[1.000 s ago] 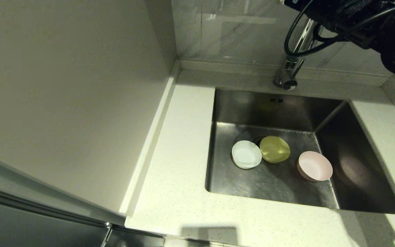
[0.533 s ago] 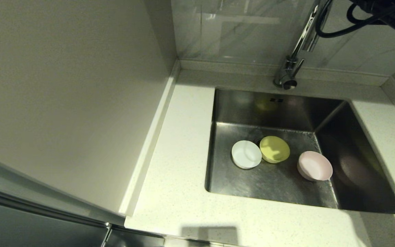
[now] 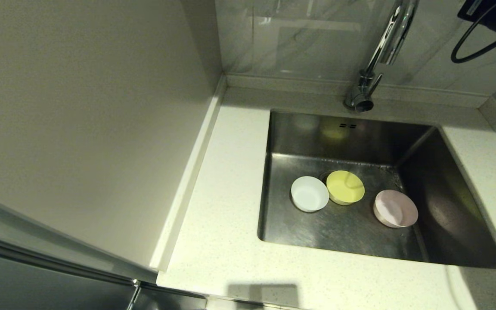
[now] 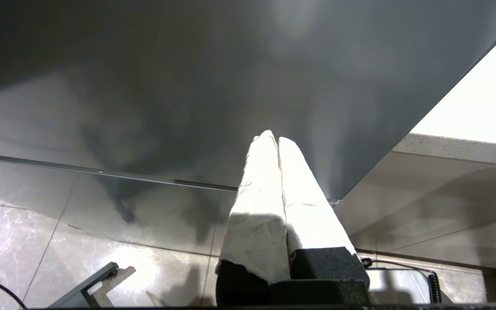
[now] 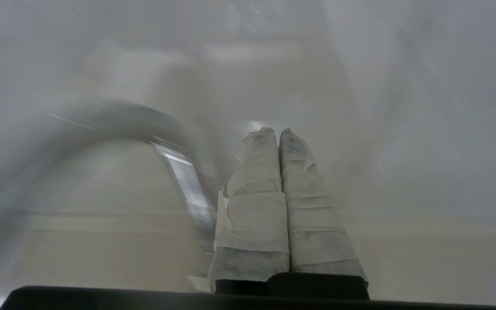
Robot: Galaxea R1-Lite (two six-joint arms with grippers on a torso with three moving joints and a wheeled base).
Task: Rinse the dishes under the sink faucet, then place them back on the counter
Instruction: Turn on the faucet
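Three bowls rest on the floor of the steel sink (image 3: 446, 206): the white bowl (image 3: 309, 193), the yellow-green bowl (image 3: 345, 187) by the drain, and the pale pink bowl (image 3: 395, 208), tilted, further right. The chrome faucet (image 3: 375, 64) rises behind the basin; no water shows. In the right wrist view my right gripper (image 5: 277, 131) is shut and empty, with the blurred faucet (image 5: 183, 176) beside it. Only that arm's black body and cable (image 3: 495, 21) show at the head view's top right. My left gripper (image 4: 274, 137) is shut and empty, parked below the counter in front of a dark cabinet face.
The white speckled counter (image 3: 226, 202) wraps the sink on the left, front and right. A tall pale cabinet side (image 3: 88, 120) stands on the left. Marble-look tiles (image 3: 308, 38) back the low raised edge behind the faucet.
My right arm has swung away to the right, uncovering the faucet neck. The bowls have stayed where they were.
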